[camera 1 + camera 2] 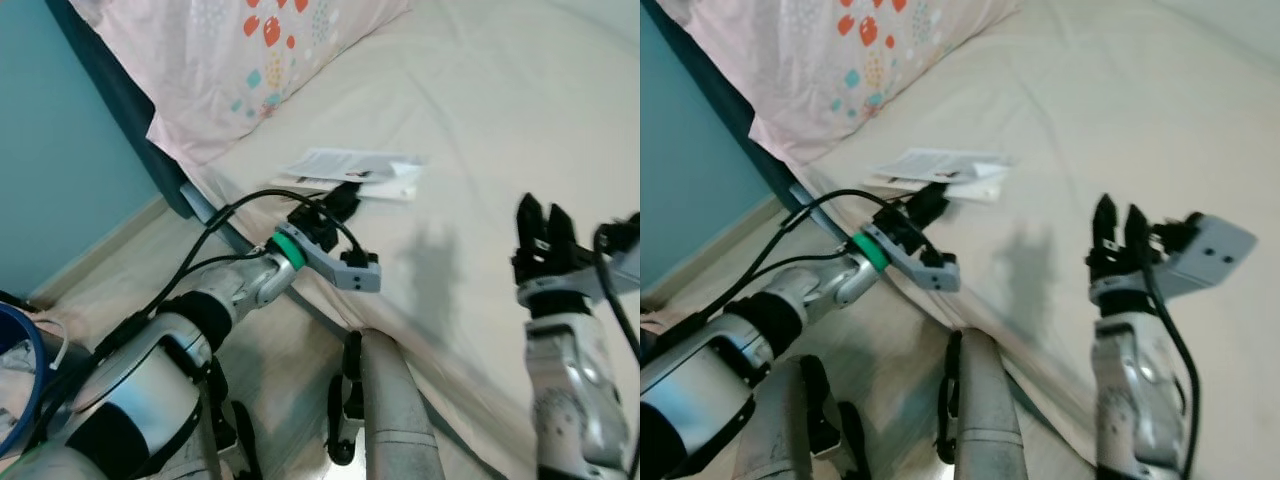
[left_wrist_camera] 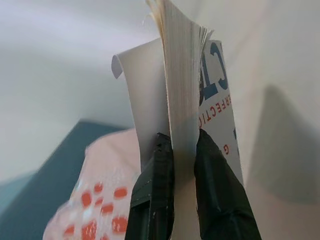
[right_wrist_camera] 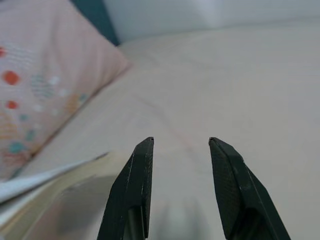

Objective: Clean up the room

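On the cream bed (image 1: pixel 500 150), near its edge and just below the pillow (image 1: pixel 240 60), lies a thin booklet (image 1: pixel 355 168) with white pages and printed covers. Left tool (image 1: pixel 340 203): reaching over the bed's edge from the floor side, its two black fingers (image 2: pixel 155 195) pinched on the near end of the booklet. In the left wrist view the fingers stand close together with a sheaf of pages clamped between them; one loose white page curls away on one side, and a cover with dark blue and orange lettering shows on the other. Left arm: silver, with a green ring at the wrist and black cables looping over it, extended from the lower left toward the booklet.

Right tool (image 1: pixel 1118 235): raised above the bed sheet, well apart from the booklet, fingers pointing upward. In the right wrist view its fingers (image 3: pixel 132 190) stand parted with a clear gap between them and nothing held; past them lie the bare sheet, the pillow, and the near edge of the booklet's pages (image 3: pixel 45 182).

Pillow: pale pink with red, teal and white spots, resting at the head of the bed against a dark teal bed frame (image 1: pixel 120 95). Wall (image 1: pixel 50 150): teal, beside the bed. Floor (image 1: pixel 120 270): light wood-toned, running along the bed's side. Shadows of both arms fall on the sheet between the two tools.
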Controlling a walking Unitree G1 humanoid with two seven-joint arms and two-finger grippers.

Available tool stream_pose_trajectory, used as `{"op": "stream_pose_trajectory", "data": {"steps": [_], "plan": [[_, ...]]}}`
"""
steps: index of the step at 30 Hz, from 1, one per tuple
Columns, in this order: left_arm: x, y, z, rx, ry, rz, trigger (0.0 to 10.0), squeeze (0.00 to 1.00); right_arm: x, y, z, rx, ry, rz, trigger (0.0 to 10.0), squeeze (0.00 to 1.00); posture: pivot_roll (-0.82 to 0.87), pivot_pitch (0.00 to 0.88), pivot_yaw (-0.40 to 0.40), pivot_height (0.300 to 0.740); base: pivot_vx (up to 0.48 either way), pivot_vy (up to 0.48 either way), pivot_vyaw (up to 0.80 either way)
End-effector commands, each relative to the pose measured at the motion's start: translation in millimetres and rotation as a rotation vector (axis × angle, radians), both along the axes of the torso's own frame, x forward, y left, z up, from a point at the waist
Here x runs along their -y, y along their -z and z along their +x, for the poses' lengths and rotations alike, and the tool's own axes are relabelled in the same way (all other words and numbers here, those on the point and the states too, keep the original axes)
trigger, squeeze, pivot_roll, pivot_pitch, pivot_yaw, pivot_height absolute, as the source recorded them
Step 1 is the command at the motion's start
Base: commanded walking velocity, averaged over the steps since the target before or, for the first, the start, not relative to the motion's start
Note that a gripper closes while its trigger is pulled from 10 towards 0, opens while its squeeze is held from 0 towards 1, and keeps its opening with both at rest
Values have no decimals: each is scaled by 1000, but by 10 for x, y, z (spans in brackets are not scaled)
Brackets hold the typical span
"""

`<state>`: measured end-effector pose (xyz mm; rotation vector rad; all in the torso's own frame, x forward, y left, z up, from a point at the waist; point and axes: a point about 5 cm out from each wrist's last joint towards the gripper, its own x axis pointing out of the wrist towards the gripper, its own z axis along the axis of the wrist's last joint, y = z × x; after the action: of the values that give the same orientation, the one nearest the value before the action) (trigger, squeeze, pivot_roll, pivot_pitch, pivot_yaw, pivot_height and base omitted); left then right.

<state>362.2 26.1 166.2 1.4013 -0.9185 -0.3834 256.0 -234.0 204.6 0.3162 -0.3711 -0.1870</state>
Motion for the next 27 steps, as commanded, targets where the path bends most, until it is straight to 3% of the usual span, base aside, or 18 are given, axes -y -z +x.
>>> {"op": "stream_pose_trajectory", "data": {"steps": [1,3,4,5,6,11,12,13,14,15,18,20,22,23,25,26,27], "plan": [[78,40,-46,33,39,27,10000,0,47,25,-69,-26,23,3,10000,0,-441,414,30,595,0,0,0],[117,61,-67,45,55,40,10000,0,44,24,-93,-31,25,2,10000,0,-446,418,30,595,0,0,0],[217,93,-127,103,99,51,10000,545,7,21,-122,-43,21,2,10000,0,-458,426,33,595,0,0,0],[259,99,-153,130,116,49,10000,545,-13,22,-128,-46,17,1,10000,0,-458,426,33,595,0,0,0],[305,104,-179,148,131,42,10000,1000,-33,25,-137,-53,14,2,10000,0,-459,427,34,595,0,0,0],[422,147,-244,156,155,42,10000,1000,-75,51,-159,-73,5,9,10000,0,-455,422,36,595,0,0,0],[466,243,-278,95,163,101,10000,1000,-82,65,-160,-79,2,12,10000,0,-447,418,38,595,0,0,0],[466,243,-278,95,163,101,10000,1000,-82,65,-160,-79,2,12,10000,0,-447,418,38,595,0,0,0],[500,396,-342,-20,192,181,10000,965,-92,83,-152,-90,-2,19,10000,0,-433,408,41,595,0,0,0],[484,466,-373,-89,214,206,10000,0,-101,92,-134,-93,-7,24,10000,0,-416,401,44,595,0,0,0],[458,520,-401,-141,238,219,10000,0,-113,96,-118,-97,-13,29,10000,0,-416,401,44,595,0,0,0],[306,540,-362,-255,223,187,10000,0,-140,131,-56,-103,-31,49,10000,0,-352,368,47,595,0,0,0],[146,458,-275,-326,181,82,10000,0,-172,191,27,-116,-58,80,10000,0,-327,355,48,595,0,0,0],[146,458,-275,-326,181,82,10000,0,-172,191,27,-116,-58,80,10000,0,-327,355,48,595,0,0,0],[30,325,-179,-359,129,-54,10000,0,-198,275,104,-148,-88,120,10000,0,-288,333,45,595,0,0,0],[30,325,-179,-359,129,-54,10000,0,-198,275,104,-148,-88,120,10000,0,-288,333,45,595,0,0,0],[-73,195,-106,-377,99,-180,10000,0,-218,367,164,-192,-106,114,10000,0,-260,320,44,595,0,0,0]]}}
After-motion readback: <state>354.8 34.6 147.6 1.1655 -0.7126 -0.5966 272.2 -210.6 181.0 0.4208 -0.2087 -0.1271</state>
